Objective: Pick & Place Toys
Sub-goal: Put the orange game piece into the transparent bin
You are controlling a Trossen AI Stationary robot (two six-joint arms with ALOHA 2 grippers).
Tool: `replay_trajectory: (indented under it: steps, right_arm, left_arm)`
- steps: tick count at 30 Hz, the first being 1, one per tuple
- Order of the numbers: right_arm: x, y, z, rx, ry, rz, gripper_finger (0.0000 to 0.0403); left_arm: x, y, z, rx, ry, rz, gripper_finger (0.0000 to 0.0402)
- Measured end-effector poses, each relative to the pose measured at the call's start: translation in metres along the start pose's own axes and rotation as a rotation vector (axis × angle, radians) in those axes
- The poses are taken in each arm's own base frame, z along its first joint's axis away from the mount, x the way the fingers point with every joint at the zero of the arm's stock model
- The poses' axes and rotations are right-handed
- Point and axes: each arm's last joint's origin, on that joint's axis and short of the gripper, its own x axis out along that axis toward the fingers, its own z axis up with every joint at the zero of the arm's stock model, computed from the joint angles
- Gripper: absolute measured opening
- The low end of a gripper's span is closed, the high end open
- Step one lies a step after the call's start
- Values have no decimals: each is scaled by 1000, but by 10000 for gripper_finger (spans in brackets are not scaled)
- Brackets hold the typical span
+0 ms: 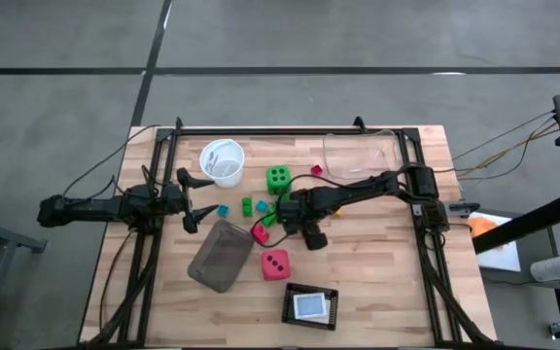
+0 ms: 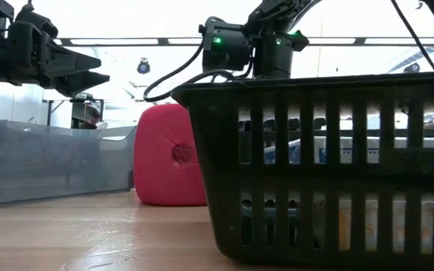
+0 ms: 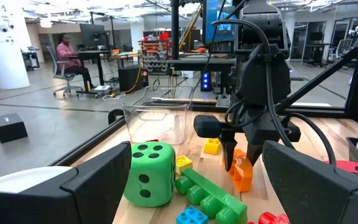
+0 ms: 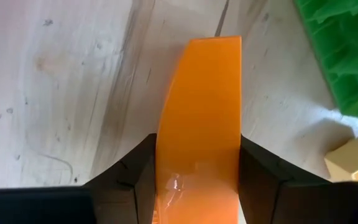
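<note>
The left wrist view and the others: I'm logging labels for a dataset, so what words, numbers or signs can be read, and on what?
No words, brands or numbers can be read in any view.
Green foam dice cube: black dots only, no writing.
Pink-red foam dice cube: black dots only.
Black slatted plastic basket: a card lies inside, its print too small to read.

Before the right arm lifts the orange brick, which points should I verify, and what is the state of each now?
1. Fingers of right gripper on both sides of orange brick: ok.
2. Grip firm enough for lifting: cannot tell; the fingers touch the brick in the right wrist view.
3. Neighbours free of the jaws: ok; long green brick and yellow brick lie beside, apart.
4. Left gripper clear of the pick: ok; it waits open near the white cup.
5. Drop place known: cannot tell.
</note>
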Motion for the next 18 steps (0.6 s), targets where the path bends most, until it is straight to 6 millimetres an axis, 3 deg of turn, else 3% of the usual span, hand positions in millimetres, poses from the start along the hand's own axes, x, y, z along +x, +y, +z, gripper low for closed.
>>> replay_trajectory:
  steps: [8, 12, 18]
  right_arm:
    - [-13, 1, -5, 19, 6, 2, 161]
    - [-32, 0, -5, 26, -51, 1, 161]
    - [-69, -1, 0, 50, -271, 29, 161]
  left_arm:
    - [0, 0, 0, 0, 1, 0, 362]
    - [0, 0, 0, 0, 1, 0, 362]
    - [0, 0, 0, 0, 3, 0, 362]
